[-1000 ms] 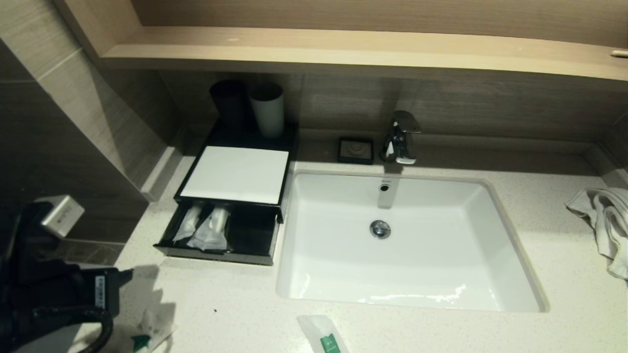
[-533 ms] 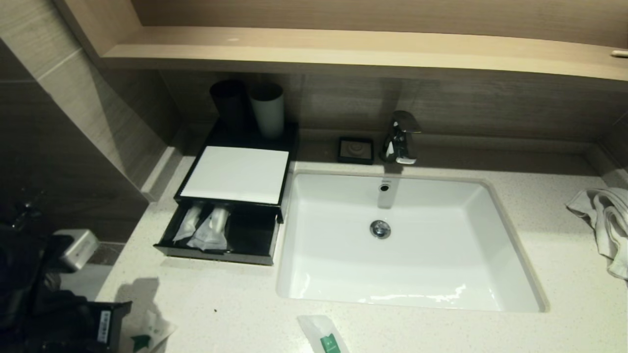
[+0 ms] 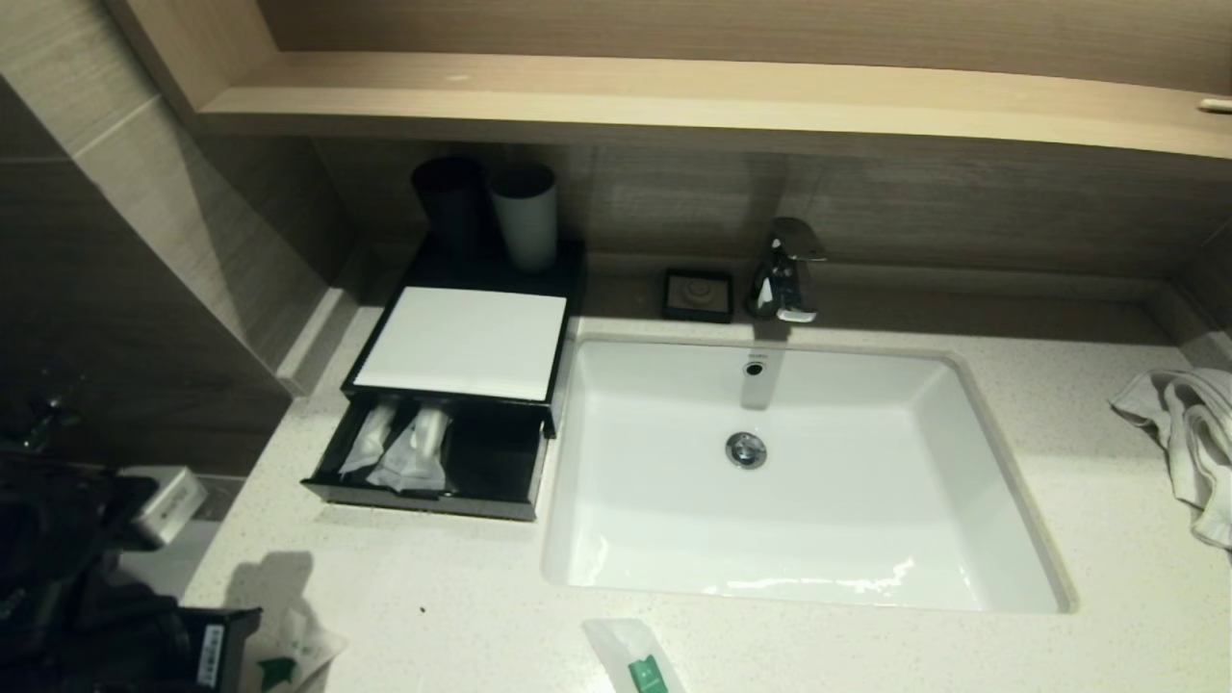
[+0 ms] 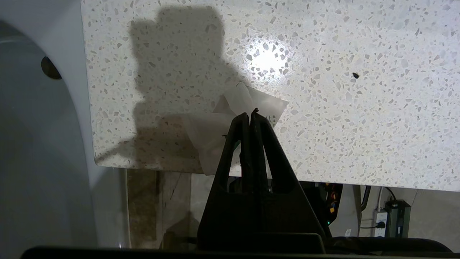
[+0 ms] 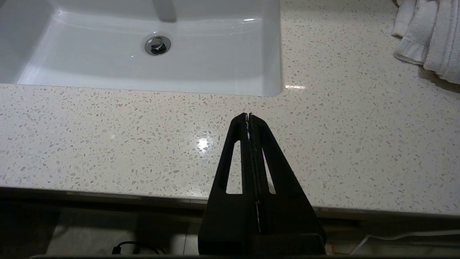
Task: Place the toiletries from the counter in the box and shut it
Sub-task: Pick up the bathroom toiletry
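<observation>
A speckled cream worktop (image 3: 462, 597) with a white sink (image 3: 799, 481) fills the head view, its near edge cut off by the frame. At the back left sits the black box (image 3: 462, 342), its front drawer pulled out with two wrapped sachets (image 3: 399, 448) lying inside. A white towel (image 3: 1189, 438) is cropped at the right edge, and a green-labelled sachet (image 3: 635, 659) is half lost at the bottom. The left arm is a dark mass in the bottom-left corner of the head view, its fingers hidden there. Only the left wrist view shows the left claw (image 4: 250, 115) shut and empty above a crumpled clear packet (image 4: 230, 122) at the worktop's near corner; the head view shows that packet's green mark (image 3: 289, 654). The right claw (image 5: 248, 116), seen solely in its own wrist view, is closed on nothing, above the worktop's front edge.
</observation>
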Controlling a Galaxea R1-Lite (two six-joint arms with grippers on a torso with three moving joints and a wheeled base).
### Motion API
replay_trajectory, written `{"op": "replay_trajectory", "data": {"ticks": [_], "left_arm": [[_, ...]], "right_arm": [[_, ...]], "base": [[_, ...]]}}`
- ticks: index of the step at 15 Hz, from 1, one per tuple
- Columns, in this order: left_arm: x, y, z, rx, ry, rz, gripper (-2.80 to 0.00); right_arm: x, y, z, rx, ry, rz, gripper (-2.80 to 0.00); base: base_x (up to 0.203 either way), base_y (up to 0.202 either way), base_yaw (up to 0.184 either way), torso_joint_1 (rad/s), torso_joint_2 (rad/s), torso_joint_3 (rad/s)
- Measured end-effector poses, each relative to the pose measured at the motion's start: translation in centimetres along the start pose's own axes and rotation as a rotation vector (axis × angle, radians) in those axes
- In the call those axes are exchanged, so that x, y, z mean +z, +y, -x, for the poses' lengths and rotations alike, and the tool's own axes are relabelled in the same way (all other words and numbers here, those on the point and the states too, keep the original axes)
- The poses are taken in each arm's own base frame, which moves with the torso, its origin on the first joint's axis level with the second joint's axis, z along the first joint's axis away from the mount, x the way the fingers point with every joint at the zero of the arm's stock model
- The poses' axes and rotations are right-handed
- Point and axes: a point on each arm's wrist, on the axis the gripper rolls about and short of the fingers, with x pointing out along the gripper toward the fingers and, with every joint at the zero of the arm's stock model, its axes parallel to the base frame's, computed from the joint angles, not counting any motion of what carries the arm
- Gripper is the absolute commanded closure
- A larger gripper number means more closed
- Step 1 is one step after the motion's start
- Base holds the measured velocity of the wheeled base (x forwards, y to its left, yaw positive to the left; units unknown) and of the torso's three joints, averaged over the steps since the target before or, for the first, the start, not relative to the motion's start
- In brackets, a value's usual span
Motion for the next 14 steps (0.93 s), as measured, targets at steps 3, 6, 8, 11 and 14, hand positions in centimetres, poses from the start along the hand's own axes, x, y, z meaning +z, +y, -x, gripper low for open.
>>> {"op": "replay_trajectory", "data": {"ticks": [3, 6, 8, 11, 14], "left_arm": [[-0.1, 0.0, -0.3, 0.000, 0.015, 0.001, -2.80], [-0.3, 0.0, -0.4, 0.002, 0.026, 0.000, -2.80], [-0.5, 0.0, -0.7, -0.012, 0.046, -0.002, -2.80], [-0.7, -0.2, -1.6, -0.018, 0.095, 0.018, -2.80], [-0.8, -0.3, -2.3, -0.010, 0.123, 0.020, -2.80]], "right_arm": [[0.0, 0.0, 0.0, 0.000, 0.000, 0.000, 0.00], [0.0, 0.0, 0.0, 0.001, 0.000, 0.000, 0.00], [0.0, 0.0, 0.0, 0.001, 0.000, 0.000, 0.00], [0.0, 0.0, 0.0, 0.000, 0.000, 0.000, 0.00], [0.0, 0.0, 0.0, 0.000, 0.000, 0.000, 0.00]], "base": [[0.000, 0.000, 0.000, 0.000, 0.00, 0.000], [0.000, 0.000, 0.000, 0.000, 0.00, 0.000], [0.000, 0.000, 0.000, 0.000, 0.00, 0.000], [0.000, 0.000, 0.000, 0.000, 0.00, 0.000], [0.000, 0.000, 0.000, 0.000, 0.00, 0.000]]}}
